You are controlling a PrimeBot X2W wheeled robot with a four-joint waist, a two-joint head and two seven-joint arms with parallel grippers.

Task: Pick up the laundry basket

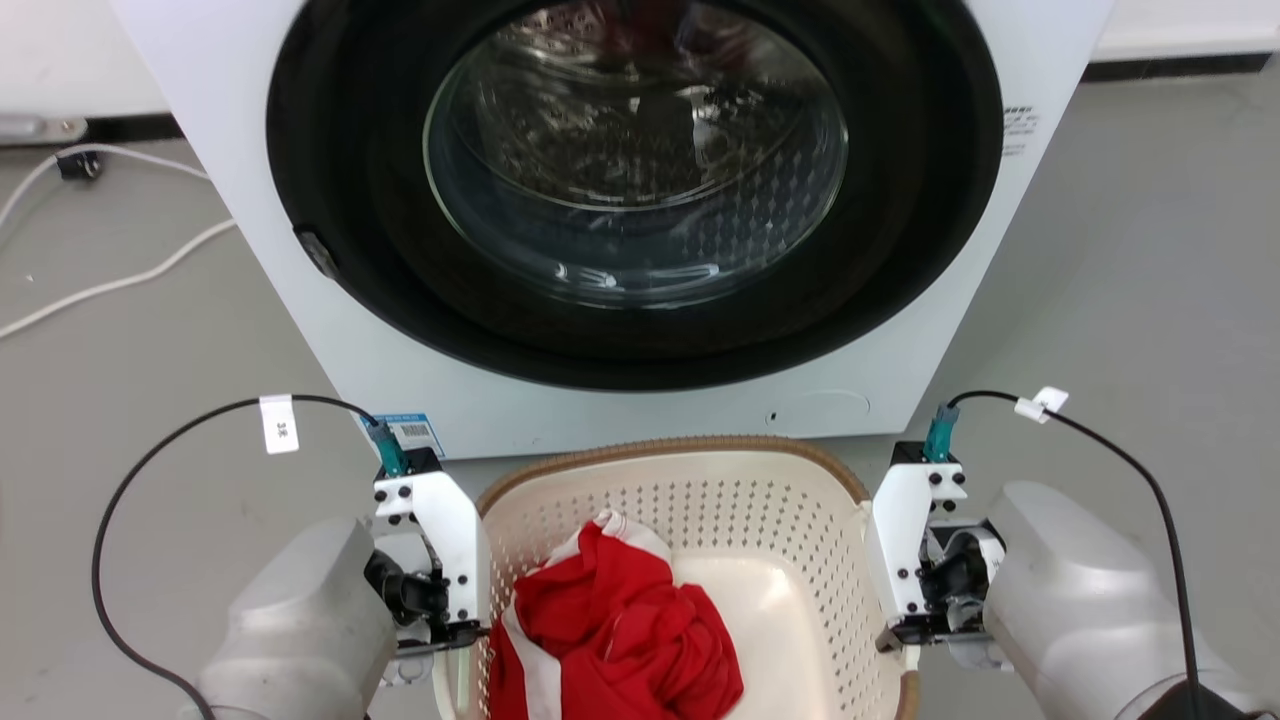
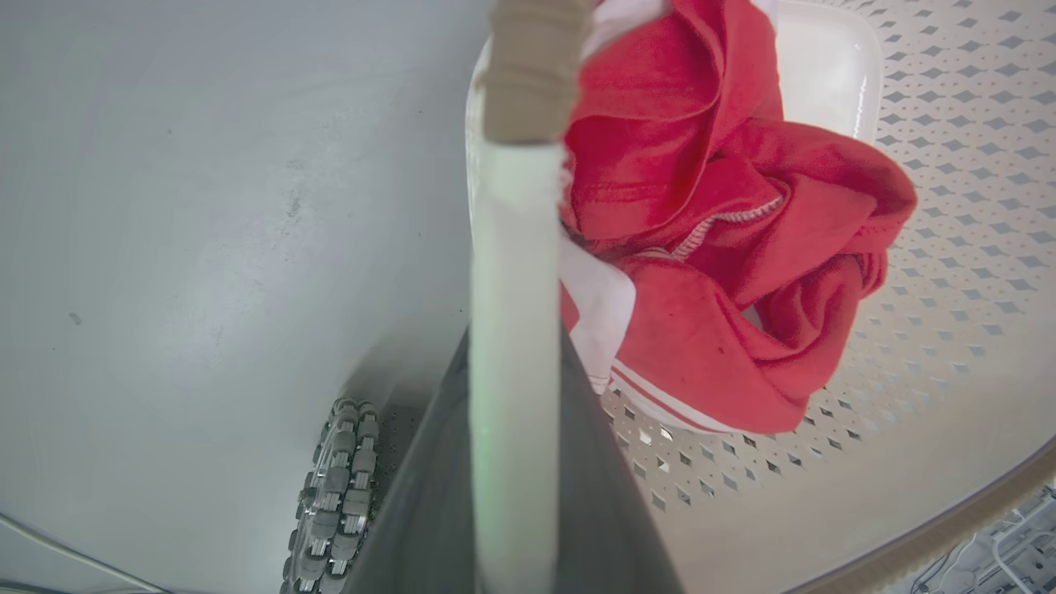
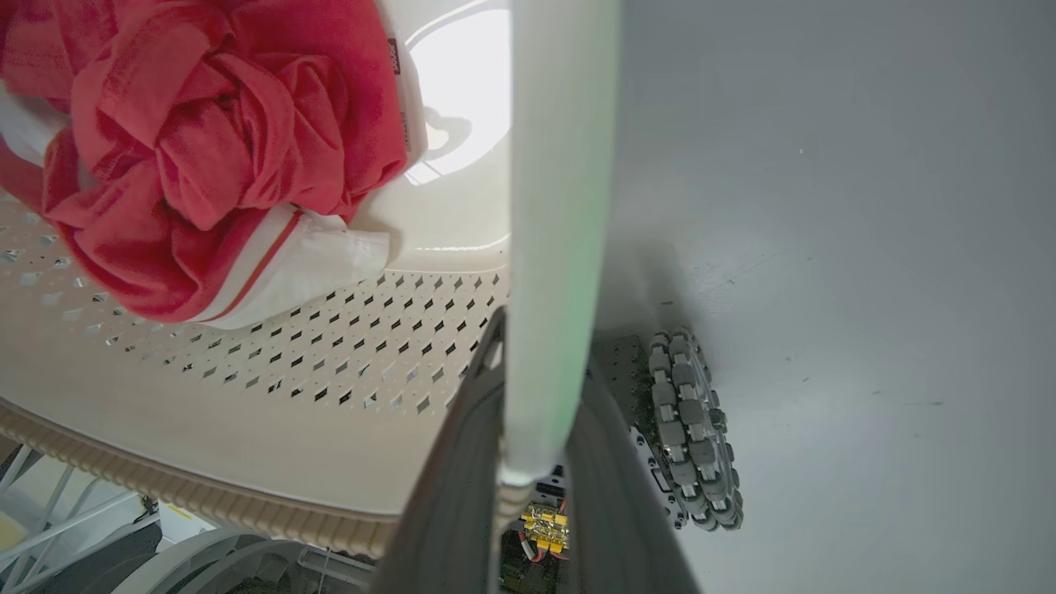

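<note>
The laundry basket (image 1: 690,446), cream-white and perforated with a brown woven-look rim, stands right in front of the washing machine, between my two arms. A crumpled red and white garment (image 1: 620,620) lies inside it. My left gripper (image 1: 455,630) is at the basket's left side and points down. In the left wrist view its dark fingers (image 2: 425,470) are shut on the white side handle (image 2: 516,247). My right gripper (image 1: 905,630) mirrors it, and the right wrist view shows its fingers (image 3: 450,487) shut on the other handle (image 3: 561,206). Whether the basket touches the floor I cannot tell.
The white washing machine (image 1: 250,200) with its round dark glass door (image 1: 640,200) rises close behind the basket. White cables (image 1: 100,280) lie on the grey floor at the far left. My base's roller wheels (image 2: 334,495) (image 3: 693,429) sit beside the basket.
</note>
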